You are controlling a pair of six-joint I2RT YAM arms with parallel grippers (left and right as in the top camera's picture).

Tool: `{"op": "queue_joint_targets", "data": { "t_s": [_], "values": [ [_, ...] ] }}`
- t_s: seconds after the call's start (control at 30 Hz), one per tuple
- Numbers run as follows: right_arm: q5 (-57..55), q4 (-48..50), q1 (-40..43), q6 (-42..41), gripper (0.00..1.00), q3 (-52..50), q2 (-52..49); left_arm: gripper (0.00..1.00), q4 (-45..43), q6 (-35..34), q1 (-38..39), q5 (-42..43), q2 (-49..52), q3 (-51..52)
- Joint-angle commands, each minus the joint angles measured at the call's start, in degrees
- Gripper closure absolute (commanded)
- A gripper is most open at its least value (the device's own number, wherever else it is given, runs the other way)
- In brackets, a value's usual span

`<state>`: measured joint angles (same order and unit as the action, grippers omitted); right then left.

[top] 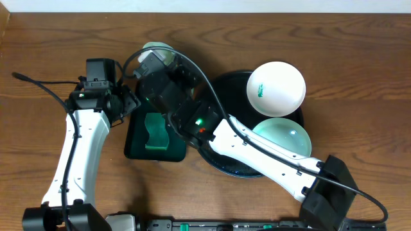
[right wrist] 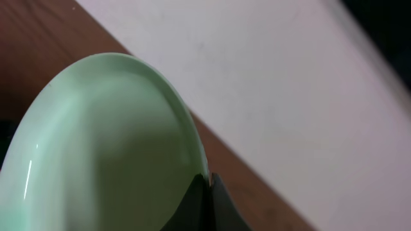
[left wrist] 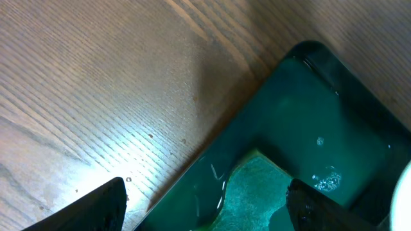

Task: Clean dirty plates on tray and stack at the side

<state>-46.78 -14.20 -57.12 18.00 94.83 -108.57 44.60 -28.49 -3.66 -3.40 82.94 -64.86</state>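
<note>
Mint plate (right wrist: 109, 147) | rim pinched by right pincer (right wrist: 207, 187), 10 o'clock of tray (top: 231, 86) | left pincer (left wrist: 205, 192) spread open at left edge of sponge (left wrist: 253, 186) tray

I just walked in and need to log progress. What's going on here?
The right arm reaches across the table, its jaws shut on the rim of a mint-green plate, held off the black tray. The left arm has its jaws open at the left edge of the small sponge tray, gripping nothing. A white plate with green smears and a second mint plate lie on the black tray.
</note>
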Motion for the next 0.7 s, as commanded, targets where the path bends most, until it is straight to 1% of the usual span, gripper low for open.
{"op": "queue_joint_targets", "data": {
  "t_s": [0.0,0.17,0.2,0.23,0.67],
  "values": [
    [2.3,-3.8,0.8,-16.0,0.99,1.1,0.2,0.20,0.1,-0.1,-0.2,-0.7,0.1,-0.8],
    [8.4,-11.8,3.1,-30.9,0.99,1.1,0.2,0.20,0.1,-0.1,-0.2,-0.7,0.1,-0.8],
    [12.9,-14.1,4.5,-34.7,0.99,1.1,0.2,0.20,0.1,-0.1,-0.2,-0.7,0.1,-0.8],
    [15.2,-15.1,5.3,-35.9,0.99,1.1,0.2,0.20,0.1,-0.1,-0.2,-0.7,0.1,-0.8],
    [38.6,-21.6,17.8,-39.9,0.99,1.1,1.9,0.20,0.1,-0.1,-0.2,-0.7,0.1,-0.8]
  ]
}}
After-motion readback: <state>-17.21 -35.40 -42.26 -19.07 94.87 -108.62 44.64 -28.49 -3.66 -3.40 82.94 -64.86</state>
